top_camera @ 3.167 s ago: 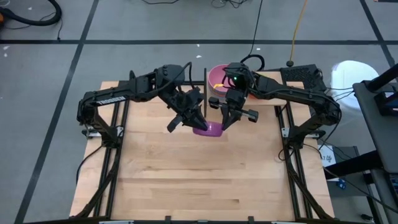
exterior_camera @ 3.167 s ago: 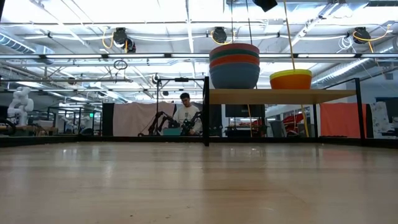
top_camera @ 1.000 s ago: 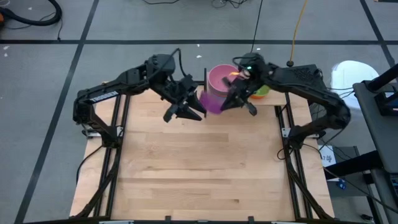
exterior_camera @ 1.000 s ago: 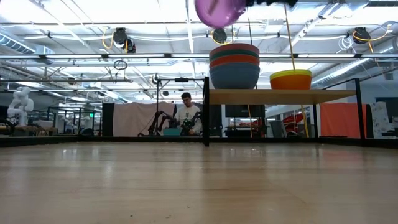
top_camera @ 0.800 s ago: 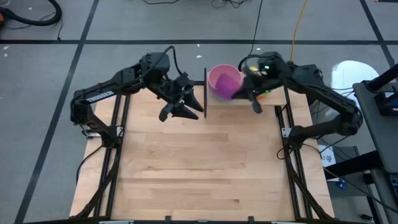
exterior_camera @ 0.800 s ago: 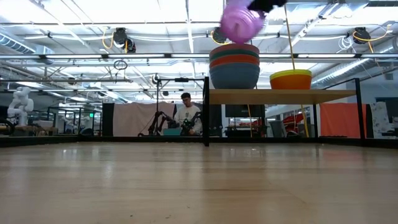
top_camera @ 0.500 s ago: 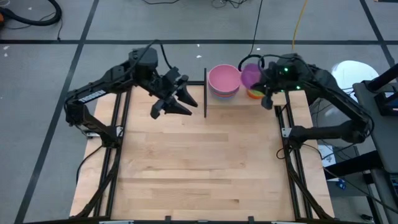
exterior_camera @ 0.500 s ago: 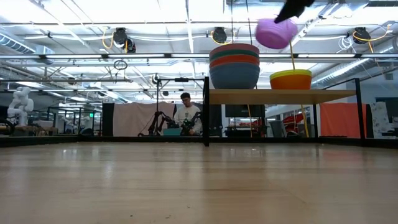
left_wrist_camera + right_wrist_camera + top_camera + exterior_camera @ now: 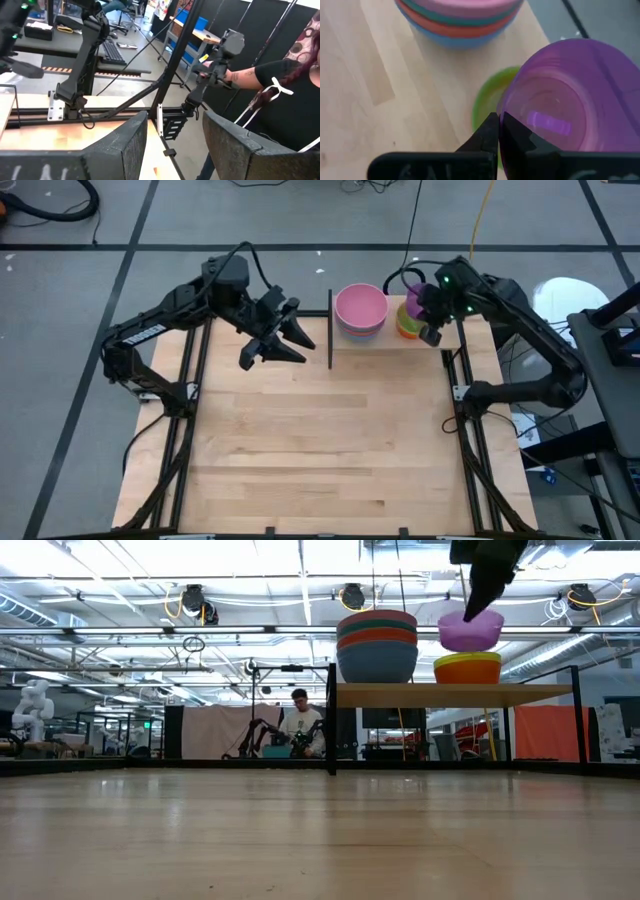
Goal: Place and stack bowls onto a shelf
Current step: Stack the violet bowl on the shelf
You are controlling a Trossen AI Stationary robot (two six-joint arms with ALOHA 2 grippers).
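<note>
A: Floor? Grey smooth floor (image 9: 250, 220) is showing all around the table, black tape lines (image 9: 120, 248) crossing it, a black coiled cable (image 9: 60, 200) lying at the far left corner.

B: Ceiling's glowing: bright white ceiling light panels (image 9: 150, 560) are shining over grey pipes and ducts (image 9: 120, 640). A seated person in a white top (image 9: 298, 725) is working at a distant bench, a white humanoid figure (image 9: 30, 705) is standing far left, an orange-red curtain panel (image 9: 545, 732) is hanging at right.

A: Beyond the table, a person in a black shirt (image 9: 280, 100) is holding up a dark handheld device (image 9: 222, 55); a blue storage bin (image 9: 192, 22) is sitting behind.
</note>
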